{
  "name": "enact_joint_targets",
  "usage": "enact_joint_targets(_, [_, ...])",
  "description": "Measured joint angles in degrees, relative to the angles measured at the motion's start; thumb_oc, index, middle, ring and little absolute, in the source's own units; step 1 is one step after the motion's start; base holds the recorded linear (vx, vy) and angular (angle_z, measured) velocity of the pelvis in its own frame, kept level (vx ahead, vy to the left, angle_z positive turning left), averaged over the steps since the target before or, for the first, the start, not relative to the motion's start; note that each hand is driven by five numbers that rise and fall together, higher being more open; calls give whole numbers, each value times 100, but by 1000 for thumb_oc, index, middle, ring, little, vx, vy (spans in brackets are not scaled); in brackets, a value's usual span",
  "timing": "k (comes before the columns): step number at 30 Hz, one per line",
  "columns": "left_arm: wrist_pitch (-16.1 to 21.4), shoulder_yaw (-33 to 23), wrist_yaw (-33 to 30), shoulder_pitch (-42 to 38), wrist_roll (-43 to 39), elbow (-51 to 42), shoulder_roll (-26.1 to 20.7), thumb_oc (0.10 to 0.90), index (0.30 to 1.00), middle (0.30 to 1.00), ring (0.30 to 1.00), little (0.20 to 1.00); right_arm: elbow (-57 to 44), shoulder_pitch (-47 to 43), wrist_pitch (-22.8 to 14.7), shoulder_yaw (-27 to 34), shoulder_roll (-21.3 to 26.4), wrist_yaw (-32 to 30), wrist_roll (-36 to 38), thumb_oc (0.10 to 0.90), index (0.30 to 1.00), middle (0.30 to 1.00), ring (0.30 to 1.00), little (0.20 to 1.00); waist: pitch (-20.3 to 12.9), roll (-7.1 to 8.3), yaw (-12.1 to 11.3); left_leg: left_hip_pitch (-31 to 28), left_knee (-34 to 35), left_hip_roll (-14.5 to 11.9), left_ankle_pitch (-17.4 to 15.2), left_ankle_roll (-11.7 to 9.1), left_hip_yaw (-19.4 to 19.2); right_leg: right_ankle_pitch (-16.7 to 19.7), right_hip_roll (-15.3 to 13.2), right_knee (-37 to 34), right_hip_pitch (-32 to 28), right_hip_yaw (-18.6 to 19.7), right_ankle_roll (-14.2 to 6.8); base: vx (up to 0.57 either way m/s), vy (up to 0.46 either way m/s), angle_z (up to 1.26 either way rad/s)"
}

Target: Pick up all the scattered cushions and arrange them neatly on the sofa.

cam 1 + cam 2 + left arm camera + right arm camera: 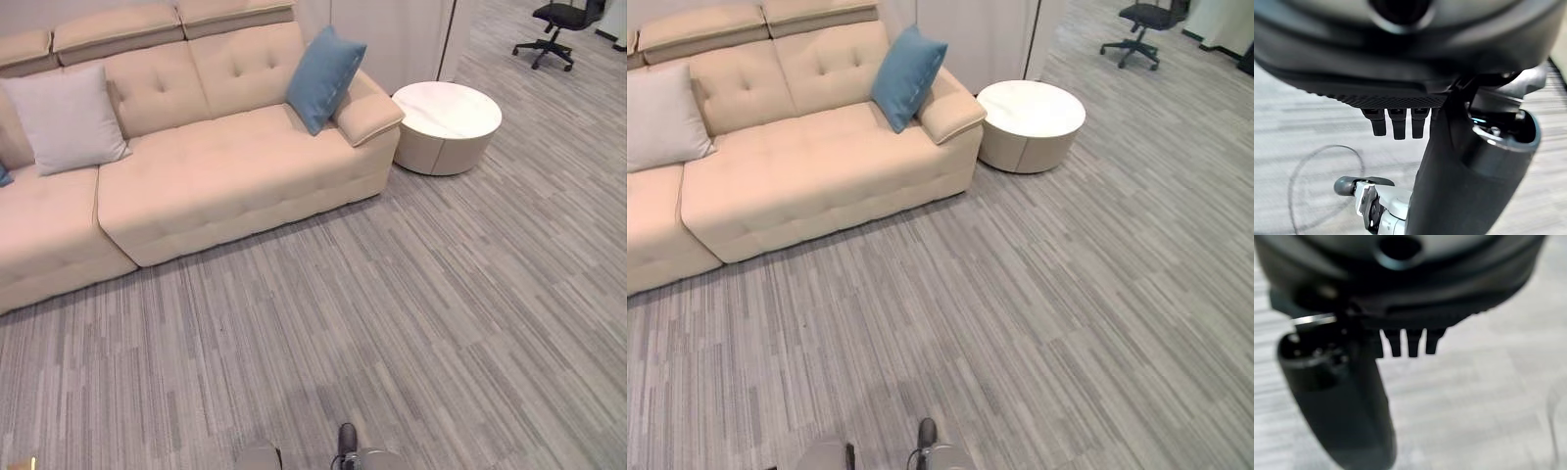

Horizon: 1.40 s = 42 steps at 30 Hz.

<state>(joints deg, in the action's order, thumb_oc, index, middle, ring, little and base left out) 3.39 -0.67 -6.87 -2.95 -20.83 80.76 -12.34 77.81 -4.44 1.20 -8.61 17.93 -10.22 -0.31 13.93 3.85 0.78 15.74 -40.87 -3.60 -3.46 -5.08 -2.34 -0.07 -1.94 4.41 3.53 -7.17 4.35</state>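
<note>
Beige sofa (225, 166): two blue cushions (323, 76), one grey cushion (67, 117); both hands (1396, 120) (1408, 345) straight-fingered, empty.

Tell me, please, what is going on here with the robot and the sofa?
The robot stands on the grey carpet facing a beige sofa, and neither hand holds anything. Its left hand and right hand hang over the floor with fingers straight. A blue cushion leans against the sofa's armrest, and a light grey cushion is propped against the backrest. A round white side table stands beside the sofa.
</note>
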Motion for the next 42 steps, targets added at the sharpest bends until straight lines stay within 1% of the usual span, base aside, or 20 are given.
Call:
enact_joint_targets(3, [-71, 8, 24, 10, -122, -29, 23, 800, 900, 900, 900, 900, -218, -194, -44, -113, 168, -33, -71, 800, 900, 900, 900, 900, -9, -54, -183, 30, 2342, 34, 158, -83, -417, -1, 233, -528, -395, -16, -45, 807, 104, 3])
enact_joint_targets(4, [-104, 10, 34, -10, -121, -47, 30, 800, 900, 900, 900, 900, -188, -229, -45, -122, 177, -25, -91, 800, 900, 900, 900, 900, -17, -90, -295, -75, 3359, -41, 430, -199, -344, 0, 390, -680, -544, 87, -50, 424, 69, -30])
enact_joint_targets(6, [-139, 11, 38, 50, -109, 9, 31, 800, 900, 900, 900, 900, -167, -174, -34, -112, 147, -26, -96, 800, 900, 900, 900, 900, 7, -220, -436, -76, 4296, -279, 818, -388, -116, -8, 679, -953, -916, 280, -36, 609, 136, -44])
enact_joint_targets(10, [-240, -59, 55, 237, -87, 253, 84, 800, 900, 900, 900, 900, 4, -105, -42, -104, 53, -10, -148, 800, 900, 900, 900, 900, -84, -341, -642, -81, 4135, -364, 1030, -268, 297, -462, 777, -812, -1407, 655, -15, 472, 156, -58])
enact_joint_targets(11, [-257, -56, 60, 298, -88, 346, 96, 800, 900, 900, 900, 900, 34, 82, -72, -110, 39, -6, -166, 800, 900, 900, 900, 900, -239, -341, -630, -135, 3861, -250, 1016, -91, 319, -820, 667, -484, -1420, 697, -120, 521, 253, -62])
enact_joint_targets(12, [-247, -74, 45, 377, -97, 316, 98, 800, 900, 900, 900, 900, 60, 156, -50, -110, -4, 10, -164, 800, 900, 900, 900, 900, -284, -323, -620, -362, 3937, -162, 1480, 221, 233, -1138, 576, 351, -1194, 716, -400, 519, 273, -54])
enact_joint_targets(13, [-254, -93, 37, 400, -103, 302, 90, 800, 900, 900, 900, 900, 47, 224, -47, -104, -80, 16, -165, 800, 900, 900, 900, 900, -285, -295, -590, -523, 3996, -152, 1543, 356, 125, -1381, 443, 1407, -781, 622, -721, 433, 208, -33])
enact_joint_targets(15, [-248, -169, 27, 315, -135, 186, 54, 800, 900, 900, 900, 900, -70, 480, -2, -93, -248, 35, -159, 800, 900, 900, 900, 900, -323, -232, -383, -914, 4047, 146, 1255, 703, 141, -1169, 13, 3504, -55, 412, -896, 491, 153, 15])
enact_joint_targets(17, [-184, -146, 46, 235, -168, -79, 23, 800, 900, 900, 900, 900, -107, 700, 54, -103, -350, 110, -157, 800, 900, 900, 900, 900, -379, -231, -280, -1242, 4040, 374, 852, 992, 139, -1147, -528, 4542, 450, 334, -876, 374, 41, 7])
enact_joint_targets(20, [-104, -149, 29, -67, -172, -151, -100, 800, 900, 900, 900, 900, -190, 722, -41, -108, -461, 142, -157, 800, 900, 900, 900, 900, -316, -463, 67, -1654, 4188, 346, 621, 1015, 310, -1175, -627, 3894, 891, 323, -940, 549, -115, 23])
enact_joint_targets(23, [-67, -162, -5, -212, -168, -213, -191, 800, 900, 900, 900, 900, -176, 756, -63, -127, -536, 146, -147, 800, 900, 900, 900, 900, -258, -453, 345, -1945, 4268, 387, 462, 973, 523, -1032, -362, 1951, 1062, 594, -1052, 469, -158, 44])
enact_joint_targets(26, [-65, -174, -6, -266, -165, -130, -162, 800, 900, 900, 900, 900, -164, 796, 14, -144, -568, 149, -98, 800, 900, 900, 900, 900, -199, -303, 531, -2260, 4326, 502, 170, 845, 787, -130, -277, 209, 1143, 725, -1138, 455, -182, 53])
enact_joint_targets(29, [-94, -170, 16, 69, -161, -25, -4, 800, 900, 900, 900, 900, -67, 986, 73, -53, -606, 172, -87, 800, 900, 900, 900, 900, -281, -207, 637, -2743, 4263, 384, -301, 568, 1095, 540, -298, 340, 1116, 480, -840, 278, -149, 55])
enact_joint_targets(30, [-132, -168, 27, 120, -160, -17, 85, 800, 900, 900, 900, 900, -32, 995, 73, -26, -572, 197, -85, 800, 900, 900, 900, 900, -334, -327, 634, -2755, 4080, 220, -449, 468, 1106, 583, -160, 487, 1088, 393, -722, 316, -160, 48])
enact_joint_targets(32, [-129, -169, 84, 198, -138, 85, 206, 800, 900, 900, 900, 900, 63, 743, 116, 137, -545, 232, -43, 800, 900, 900, 900, 900, -353, -411, 568, -2322, 2959, 99, -572, 141, 1038, 410, -13, 392, 868, 252, -478, 275, -210, 26])
enact_joint_targets(34, [-41, -334, 114, 71, -270, -93, 155, 800, 900, 900, 900, 900, -7, 609, -3, 209, -474, 225, 68, 800, 900, 900, 900, 900, -274, -276, 379, -1117, 290, 134, -287, -355, 751, 406, -31, 244, 577, 109, -207, 207, -207, 19])
enact_joint_targets(36, [-58, -198, 112, 3, -203, -80, 91, 800, 900, 900, 900, 900, -57, 387, -17, 101, -295, 199, 91, 800, 900, 900, 900, 900, -242, -233, 261, -686, -305, 111, 154, -456, 739, 177, 80, 232, 282, 100, 136, 335, -185, 11])
enact_joint_targets(37, [-66, -178, 112, -90, -203, -71, 65, 800, 900, 900, 900, 900, -74, 227, -78, 4, -220, 126, 91, 800, 900, 900, 900, 900, -238, -205, 263, -320, -639, -63, 322, -366, 408, 55, 110, 186, 149, 37, 146, 261, -43, 13])
enact_joint_targets(40, [-72, -197, 111, -131, -209, -91, -46, 800, 900, 900, 900, 900, -186, 142, -84, -125, -127, 99, 89, 800, 900, 900, 900, 900, -184, -44, 130, -16, 167, -148, 225, -165, -66, 4, 130, -242, -355, -53, 99, 465, 46, 19])
enact_joint_targets(42, [-111, -100, 135, -31, -208, -90, -53, 800, 900, 900, 900, 900, -180, 212, -63, -195, -92, 113, 87, 800, 900, 900, 900, 900, -275, -72, -2, -152, 2159, -158, 329, -147, -140, 71, 311, -532, -464, -46, -7, 550, 150, -7])
